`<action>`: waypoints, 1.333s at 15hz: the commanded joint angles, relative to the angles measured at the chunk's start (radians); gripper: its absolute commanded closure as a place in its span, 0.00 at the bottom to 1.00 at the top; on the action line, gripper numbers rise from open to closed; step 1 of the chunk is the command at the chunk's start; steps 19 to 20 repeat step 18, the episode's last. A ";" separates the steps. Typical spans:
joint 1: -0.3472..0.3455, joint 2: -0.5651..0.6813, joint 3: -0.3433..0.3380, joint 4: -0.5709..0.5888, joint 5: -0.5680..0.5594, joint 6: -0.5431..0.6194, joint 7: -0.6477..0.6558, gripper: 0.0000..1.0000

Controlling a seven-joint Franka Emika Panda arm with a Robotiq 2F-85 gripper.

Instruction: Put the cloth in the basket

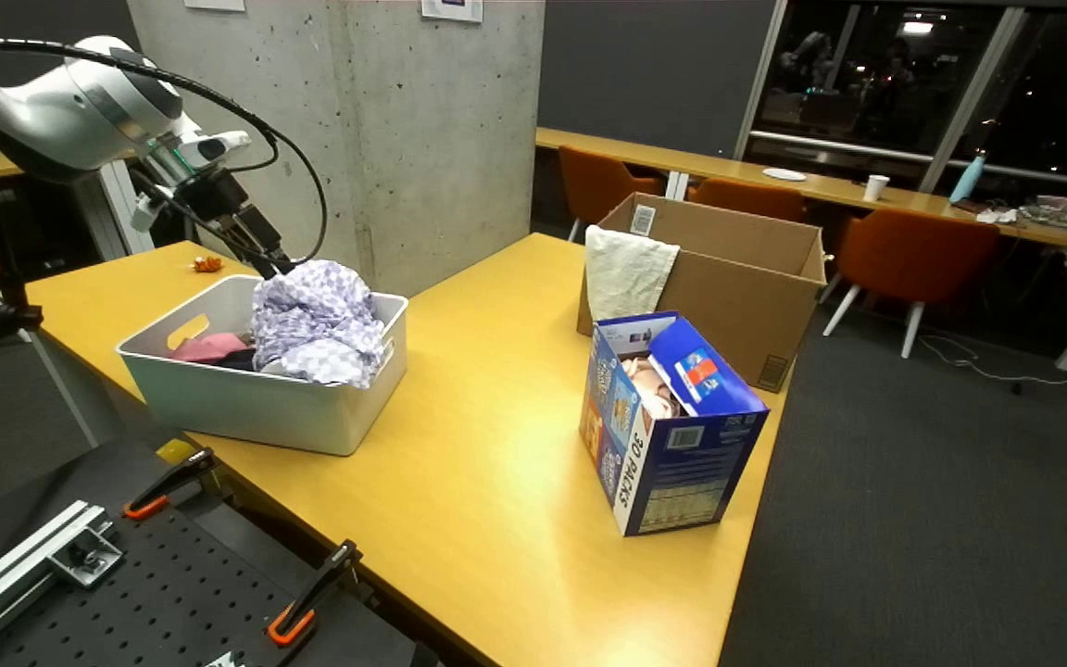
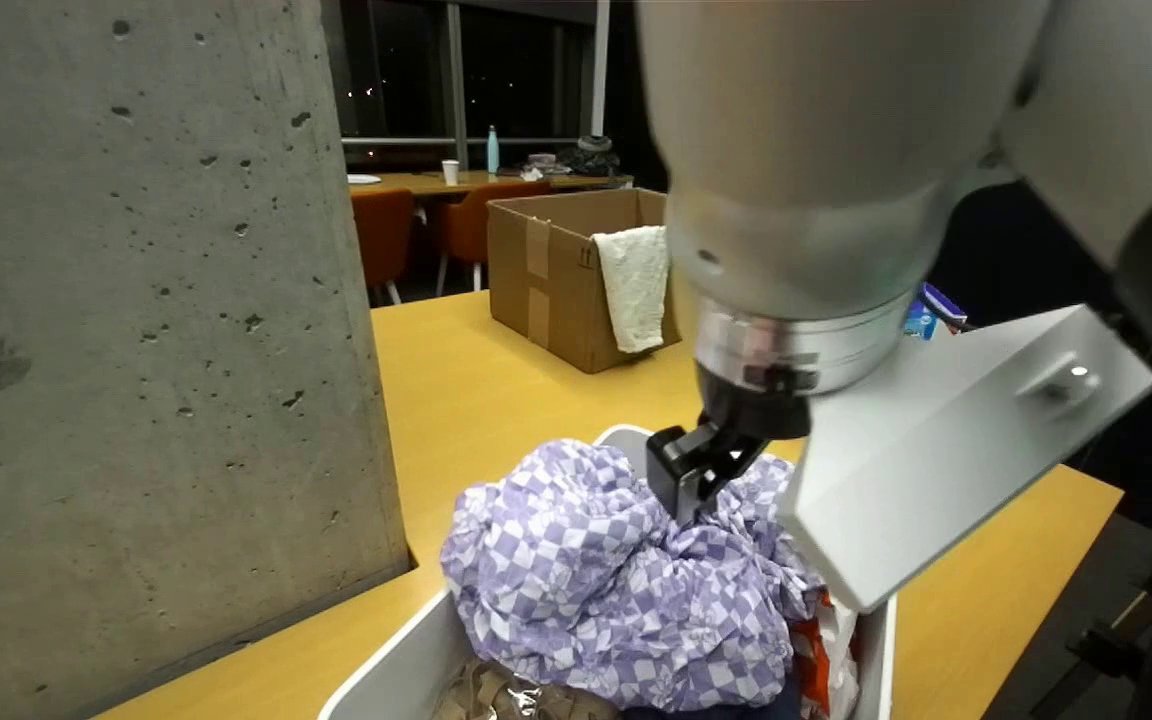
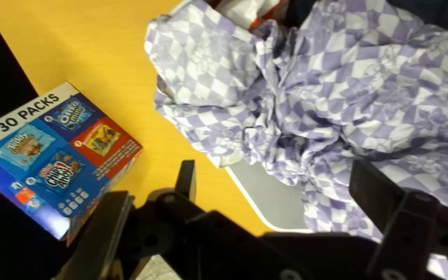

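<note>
Over on the left of the worktop there's the pale basket, and above it the claw, angled downward and spread wide! Right by it sits the purple checked cloth, bunched in the basket and spilling over its rim; whether they touch, I can't tell. Further right, a white towel drapes over a cardboard box, an open blue snack box just beside.
</note>
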 commanded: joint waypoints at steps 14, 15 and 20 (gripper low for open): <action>-0.458 -0.498 0.019 -0.728 -0.273 0.636 -0.407 0.00; -0.462 -0.499 0.011 -0.730 -0.266 0.650 -0.445 0.00; -0.470 -0.497 -0.005 -0.729 -0.255 0.688 -0.538 0.00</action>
